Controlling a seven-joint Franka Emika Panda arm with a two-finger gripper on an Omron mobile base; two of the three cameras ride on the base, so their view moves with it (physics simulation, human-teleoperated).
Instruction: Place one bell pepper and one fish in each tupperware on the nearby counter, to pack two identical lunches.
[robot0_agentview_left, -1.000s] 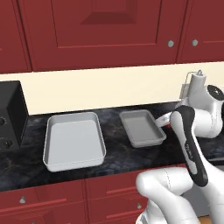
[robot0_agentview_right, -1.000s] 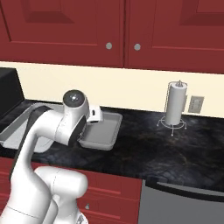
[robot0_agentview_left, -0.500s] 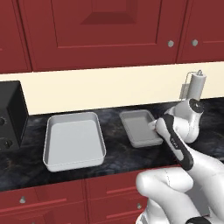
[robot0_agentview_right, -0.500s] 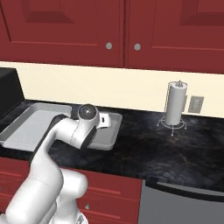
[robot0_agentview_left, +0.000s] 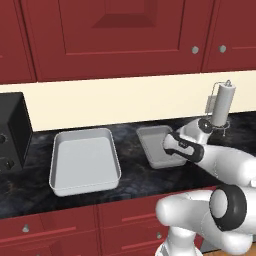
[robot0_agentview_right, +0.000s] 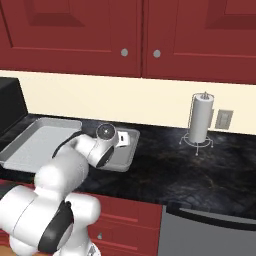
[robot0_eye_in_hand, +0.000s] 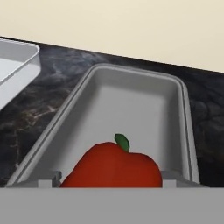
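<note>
Now my pincer (robot0_eye_in_hand: 109, 186) holds the bell pepper (robot0_eye_in_hand: 111, 166) low in frame, over the smaller tupperware (robot0_eye_in_hand: 179, 113); I should lower before releasing.

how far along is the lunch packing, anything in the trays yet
Nothing looks packed yet: the larger tupperware is bare, and the visible floor of the smaller tupperware holds no food. In hand: a red bell pepper sits right at the gripper, over the smaller tray's near end; whether it is gripped or already released is unclear. Left: the second pepper and both fish, one per tray.
</note>
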